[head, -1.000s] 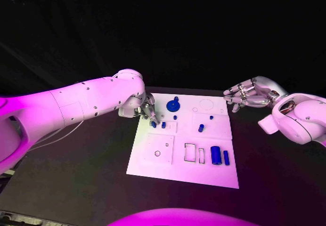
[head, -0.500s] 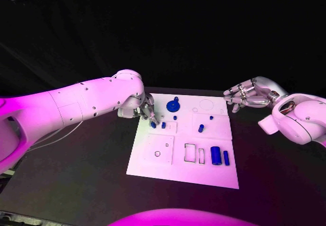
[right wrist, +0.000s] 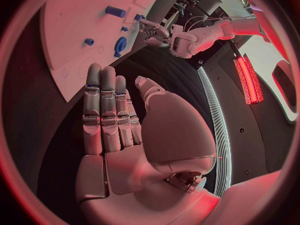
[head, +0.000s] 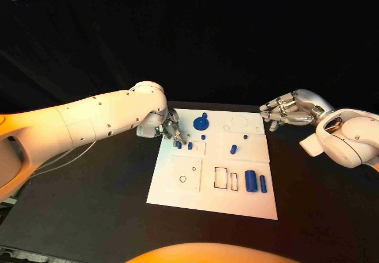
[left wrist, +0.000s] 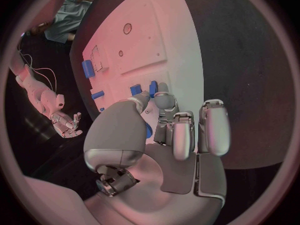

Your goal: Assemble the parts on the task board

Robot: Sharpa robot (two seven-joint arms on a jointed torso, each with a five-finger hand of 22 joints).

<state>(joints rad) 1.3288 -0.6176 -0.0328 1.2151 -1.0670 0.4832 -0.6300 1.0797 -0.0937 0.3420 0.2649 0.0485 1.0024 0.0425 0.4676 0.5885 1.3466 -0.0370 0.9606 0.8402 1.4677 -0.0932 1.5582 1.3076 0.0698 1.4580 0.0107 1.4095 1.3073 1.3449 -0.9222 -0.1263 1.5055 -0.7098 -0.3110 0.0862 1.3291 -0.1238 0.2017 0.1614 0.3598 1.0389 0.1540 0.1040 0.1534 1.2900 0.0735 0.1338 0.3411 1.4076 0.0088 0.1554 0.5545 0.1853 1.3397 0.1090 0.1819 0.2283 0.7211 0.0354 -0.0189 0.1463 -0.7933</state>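
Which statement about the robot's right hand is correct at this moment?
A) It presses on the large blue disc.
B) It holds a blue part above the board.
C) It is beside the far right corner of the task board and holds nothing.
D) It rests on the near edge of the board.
C: the right hand is off the far right corner of the task board, its fingers apart and holding nothing.
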